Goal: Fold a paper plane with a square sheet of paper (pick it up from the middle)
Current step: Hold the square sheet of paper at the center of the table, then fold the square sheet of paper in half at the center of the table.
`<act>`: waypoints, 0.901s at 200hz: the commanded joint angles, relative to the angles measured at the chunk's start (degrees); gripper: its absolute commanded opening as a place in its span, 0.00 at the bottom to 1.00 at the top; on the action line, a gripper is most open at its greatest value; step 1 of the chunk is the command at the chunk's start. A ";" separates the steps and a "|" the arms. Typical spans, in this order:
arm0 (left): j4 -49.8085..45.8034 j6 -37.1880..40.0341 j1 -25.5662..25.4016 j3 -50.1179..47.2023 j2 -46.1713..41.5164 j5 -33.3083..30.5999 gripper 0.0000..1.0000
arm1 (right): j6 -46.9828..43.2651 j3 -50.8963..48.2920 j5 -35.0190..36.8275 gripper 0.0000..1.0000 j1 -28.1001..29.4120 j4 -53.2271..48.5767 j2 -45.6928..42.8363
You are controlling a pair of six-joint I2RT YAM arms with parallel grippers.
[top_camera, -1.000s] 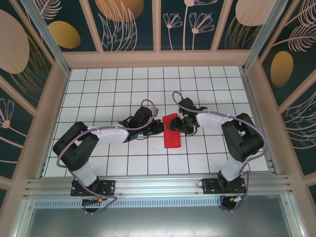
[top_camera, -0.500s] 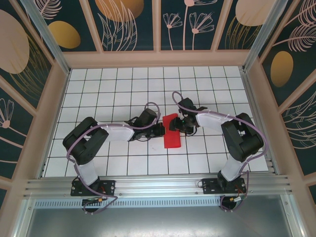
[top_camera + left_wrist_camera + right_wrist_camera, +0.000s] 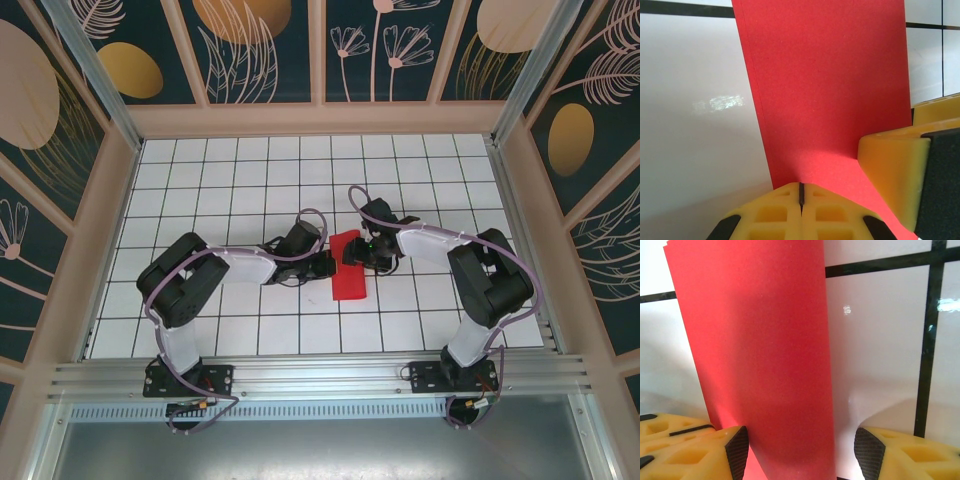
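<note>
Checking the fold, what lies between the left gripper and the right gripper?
The red paper lies between the left gripper and the right gripper, clearest in the top external view.

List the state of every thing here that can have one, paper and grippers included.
Bright red paper sheet: folded into a narrow strip with layered edges, lying on the white tiled table.
Left two-finger gripper: shut, tips meeting the strip's edge.
Right two-finger gripper: open, fingers straddling the strip.
</note>
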 commanded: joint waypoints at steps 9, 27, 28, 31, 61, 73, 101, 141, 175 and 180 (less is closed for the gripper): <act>-2.79 1.36 -0.29 0.89 2.00 -0.84 0.00 | -0.84 -0.78 0.46 0.64 1.32 1.37 4.46; -4.17 1.79 -0.31 0.27 2.16 -2.16 0.00 | -0.99 0.02 0.55 0.65 1.38 0.87 3.64; -4.24 1.87 -0.31 0.24 2.18 -2.22 0.00 | -1.00 0.14 0.60 0.65 1.30 0.86 3.64; -4.44 2.01 -0.30 0.20 2.27 -2.34 0.00 | -1.02 0.43 0.68 0.65 1.37 0.73 3.49; -5.18 2.47 -0.31 -0.21 3.58 -2.45 0.00 | -1.53 2.78 1.56 0.70 1.30 -1.04 1.08; -5.39 2.61 -0.25 -0.31 3.71 -2.60 0.00 | -1.43 3.26 2.52 0.73 1.21 -1.67 -0.44; -5.99 3.09 -0.31 -0.64 3.85 -3.04 0.00 | -0.44 2.60 4.33 0.74 0.56 -1.80 -6.71; -6.08 3.44 -0.30 -0.57 3.86 -3.20 0.00 | 0.57 -1.53 -3.12 0.55 0.26 3.28 -15.39; -6.07 3.47 -0.31 -0.49 4.16 -3.24 0.00 | 1.18 -5.03 -11.65 0.32 -1.34 8.95 -14.26; -6.05 3.48 -0.27 -0.41 4.29 -3.15 0.00 | 1.27 -5.39 -11.66 0.32 -1.42 9.24 -13.87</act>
